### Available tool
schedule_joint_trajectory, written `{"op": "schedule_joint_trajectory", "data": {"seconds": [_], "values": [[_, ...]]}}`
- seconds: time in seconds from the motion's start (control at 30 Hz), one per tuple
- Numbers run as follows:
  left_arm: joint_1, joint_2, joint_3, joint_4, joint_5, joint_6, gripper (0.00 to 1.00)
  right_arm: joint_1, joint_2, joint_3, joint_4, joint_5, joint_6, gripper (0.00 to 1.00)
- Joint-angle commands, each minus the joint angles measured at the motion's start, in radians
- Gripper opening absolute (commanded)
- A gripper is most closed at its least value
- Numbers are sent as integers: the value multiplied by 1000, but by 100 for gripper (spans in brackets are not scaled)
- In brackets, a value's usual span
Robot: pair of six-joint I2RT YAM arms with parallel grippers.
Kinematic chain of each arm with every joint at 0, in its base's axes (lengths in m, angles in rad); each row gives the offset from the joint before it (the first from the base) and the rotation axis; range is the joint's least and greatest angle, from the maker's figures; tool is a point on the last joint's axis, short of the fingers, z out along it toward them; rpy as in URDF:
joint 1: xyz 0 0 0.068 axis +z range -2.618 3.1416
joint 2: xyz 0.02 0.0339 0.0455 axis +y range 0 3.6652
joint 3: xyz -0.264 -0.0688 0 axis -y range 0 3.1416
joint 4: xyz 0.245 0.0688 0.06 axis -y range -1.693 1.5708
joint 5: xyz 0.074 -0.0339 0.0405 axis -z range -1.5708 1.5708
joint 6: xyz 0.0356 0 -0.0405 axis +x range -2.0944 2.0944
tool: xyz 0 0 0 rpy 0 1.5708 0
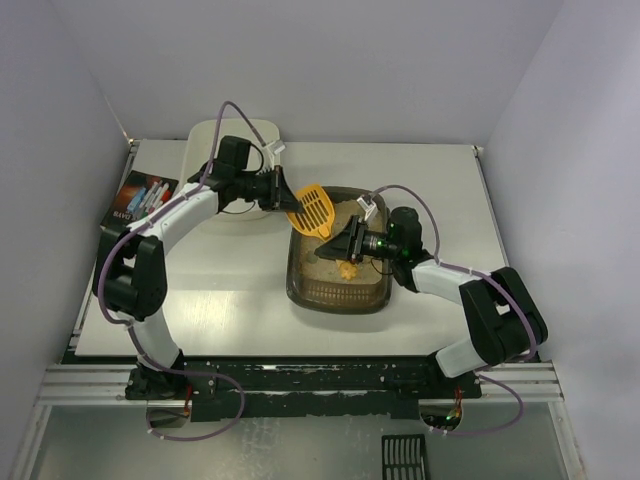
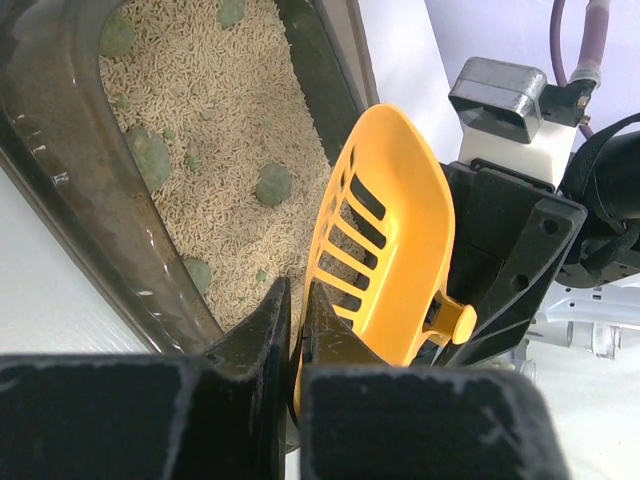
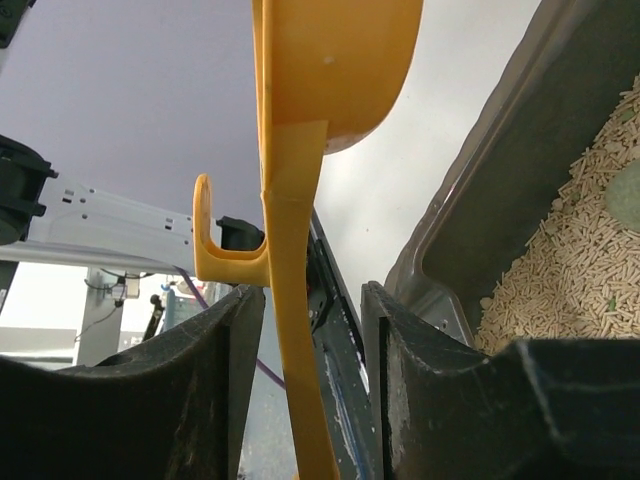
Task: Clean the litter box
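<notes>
One litter box [image 1: 335,298] lies with long axis running near-to-far.

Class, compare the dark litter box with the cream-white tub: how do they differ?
The litter box is dark, translucent brown-grey; the tub is opaque cream-white. The litter box holds beige litter with grey-green clumps; the tub's contents cannot be told. The litter box sits mid-table; the tub sits at the far left. Both are rounded rectangles.
</notes>
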Motion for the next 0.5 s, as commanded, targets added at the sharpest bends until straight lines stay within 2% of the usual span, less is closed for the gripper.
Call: {"op": "schedule_joint_trajectory", "data": {"seconds": [0.0,0.13,0.23,0.27,0.4,0.47], "values": [[-4,20,55,6,-4,0,7,17,-28,26,-49,-26,-44,44],[-4,29,62,-4,-5,6,7,27,-25,31,-73,-31,-62,44],[-4,21,41,23,1,-9,7,33,-20,29,-64,-21,-65,39],[-4,21,39,25,1,-10,7,36,-13,29,-48,-25,-56,35],[-4,22,50,10,-3,0,7,44,24,33,4,-33,-22,3],[-4,22,54,9,-2,-1,7,48,25,41,-10,-28,-30,0]]}}
